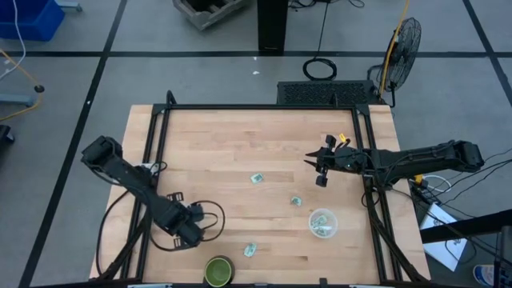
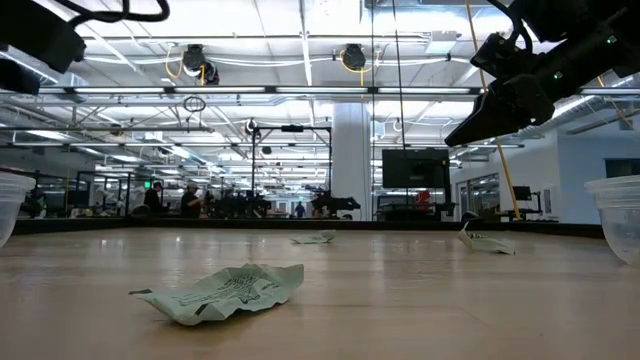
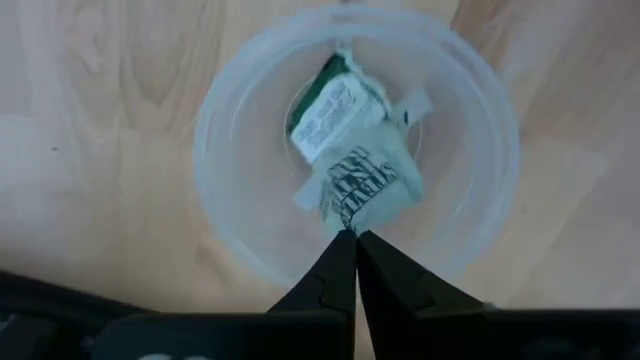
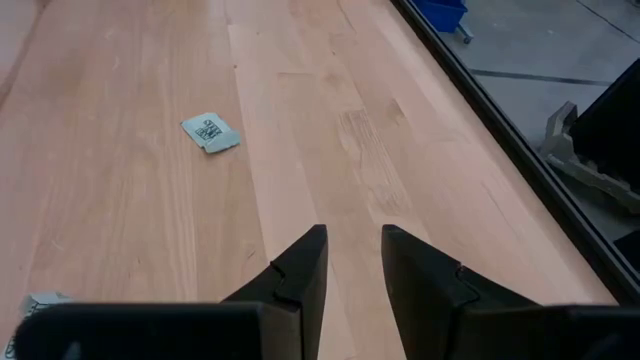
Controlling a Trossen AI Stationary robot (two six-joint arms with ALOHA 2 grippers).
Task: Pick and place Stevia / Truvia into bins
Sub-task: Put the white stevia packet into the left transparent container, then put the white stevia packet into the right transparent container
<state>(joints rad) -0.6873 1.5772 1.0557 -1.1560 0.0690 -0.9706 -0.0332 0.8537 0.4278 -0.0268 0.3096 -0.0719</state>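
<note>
On the pale wooden table [image 1: 240, 144], green-white paper packets [image 1: 257, 178] are scattered; left gripper [image 3: 352, 238] closed, right gripper [image 4: 353, 245] parted.

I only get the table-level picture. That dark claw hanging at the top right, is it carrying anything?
Observer: No. The right gripper is open and empty, over the bare table.
Visitor: And the other arm? I barely see it.
Observer: Its wrist camera looks straight down into a clear cup. The left gripper has its fingers together just above the crumpled packets lying inside.
Visitor: There's a cup at my right edge too. Is it empty?
Observer: From overhead, that second cup already has pale green packets in it.
</note>
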